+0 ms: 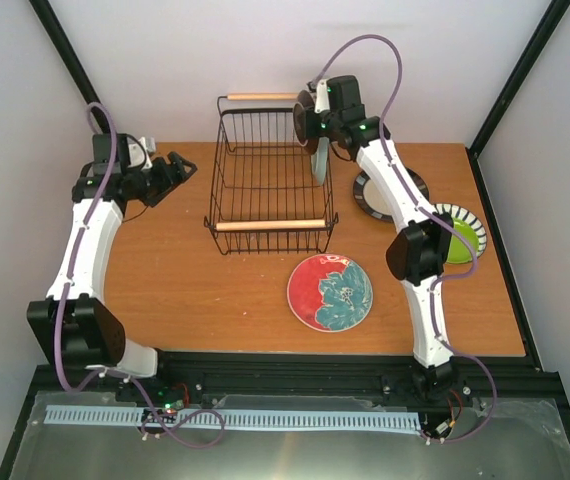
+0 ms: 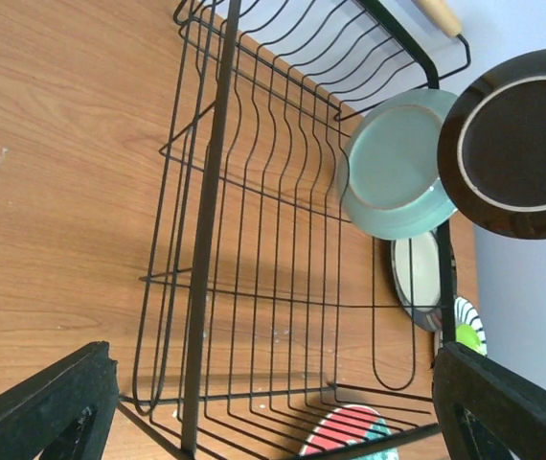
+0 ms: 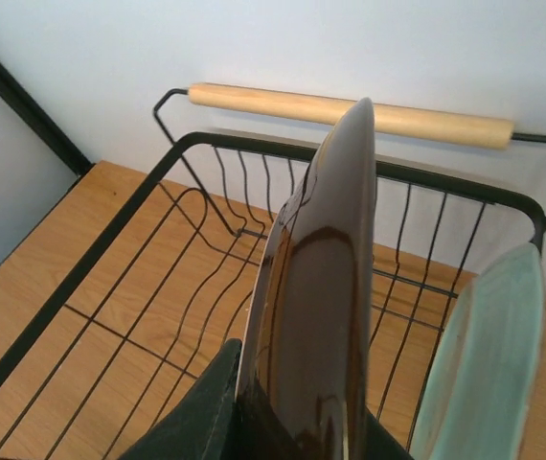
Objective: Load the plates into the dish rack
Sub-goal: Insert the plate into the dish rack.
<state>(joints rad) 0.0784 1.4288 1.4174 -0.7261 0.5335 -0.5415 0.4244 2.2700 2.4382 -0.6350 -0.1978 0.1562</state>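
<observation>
The black wire dish rack (image 1: 265, 185) stands mid-table. A mint green plate (image 1: 321, 165) stands on edge inside it at its right side. My right gripper (image 1: 315, 122) hangs over the rack's far right corner, shut on a small dark plate (image 1: 302, 110) held edge-up. In the right wrist view that dark plate (image 3: 321, 307) rises from the right gripper (image 3: 302, 436), with the mint plate (image 3: 484, 364) to its right. The left gripper (image 1: 181, 166) is open and holds nothing, left of the rack. A red plate with a teal flower (image 1: 330, 291) lies in front of the rack.
A black-rimmed cream plate (image 1: 373, 203) lies right of the rack, partly under the right arm. A lime green plate with a striped rim (image 1: 463, 235) lies near the table's right edge. Wooden handles (image 1: 270, 225) cap the rack's near and far ends. Black frame posts stand at the back corners.
</observation>
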